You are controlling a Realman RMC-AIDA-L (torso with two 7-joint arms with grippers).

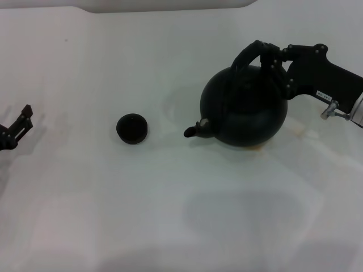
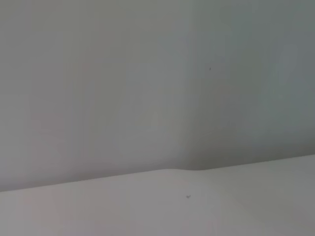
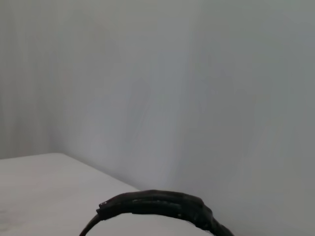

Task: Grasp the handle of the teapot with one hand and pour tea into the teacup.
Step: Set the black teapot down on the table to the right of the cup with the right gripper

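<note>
On the plain white table (image 1: 170,226), the tiny round black teacup (image 1: 132,128), low like a bowl and without handle, stands alone, and I take it as the landmark for all places. To the right of the teacup, well apart from it, there is the large round matte black teapot (image 1: 244,107) with its bulbous body. Its short curved spout (image 1: 195,130) points toward the teacup, and the tip of the spout is at about the same depth as the cup, but a bare strip of table lies between them. A soft shadow lies on the table in front of the teapot, so the pot seems to be lifted or tilted a little; I cannot say this for sure. Farther from the camera than the teacup, and to its right, the thick black arched handle (image 1: 253,55) rises over the top of the teapot. The right gripper (image 1: 273,56) is closed around this handle at its top part, and the black arm goes away from it to the right edge. In the right wrist view the ribbed, wrapped handle (image 3: 157,206) shows as a dark arc before a pale wall. To the left of the teacup, well apart, the left gripper (image 1: 22,122) is parked near the table edge with its two thin fingers spread apart, holding nothing.
</note>
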